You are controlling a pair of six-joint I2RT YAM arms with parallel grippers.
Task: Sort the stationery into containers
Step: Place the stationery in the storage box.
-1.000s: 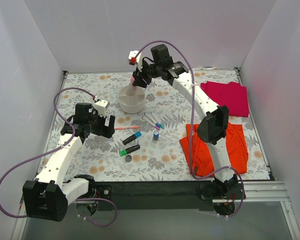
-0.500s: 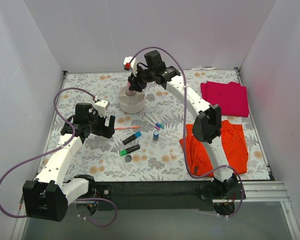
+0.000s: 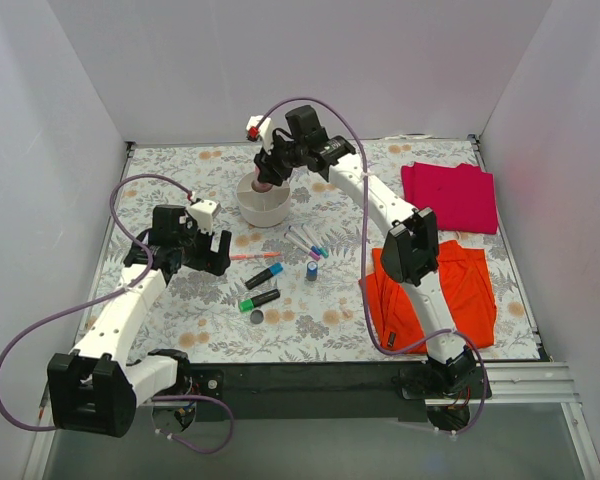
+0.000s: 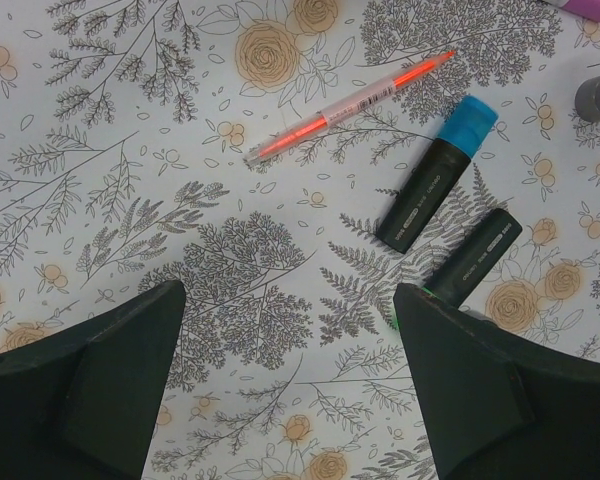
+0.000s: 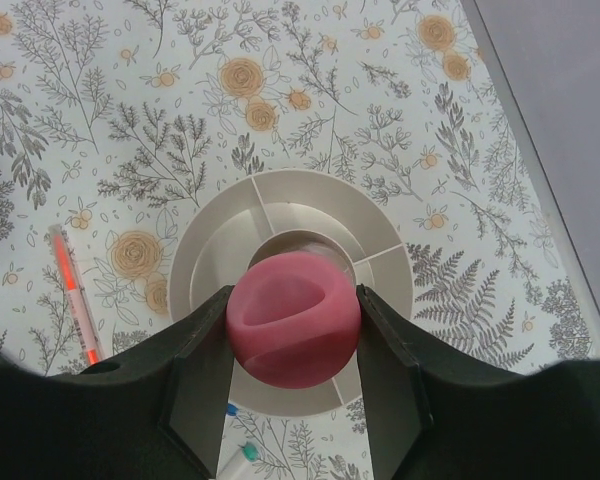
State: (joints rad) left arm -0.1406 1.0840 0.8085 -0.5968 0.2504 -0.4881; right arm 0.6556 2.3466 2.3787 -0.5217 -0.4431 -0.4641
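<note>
My right gripper is shut on the pink-capped bottle and holds it right over the middle of the round off-white divided bowl, which also shows in the top view. My left gripper is open and empty above the table. Ahead of it lie the orange-pink pen, the blue-capped marker and the green-capped marker. In the top view the thin white pens and the small blue cylinder lie right of the markers.
A folded orange cloth lies at the right front and a magenta cloth at the right back. A small dark round piece lies near the green-capped marker. White walls enclose the table.
My right gripper has moved down with the bottle, closer to the bowl. The left arm has barely moved.
</note>
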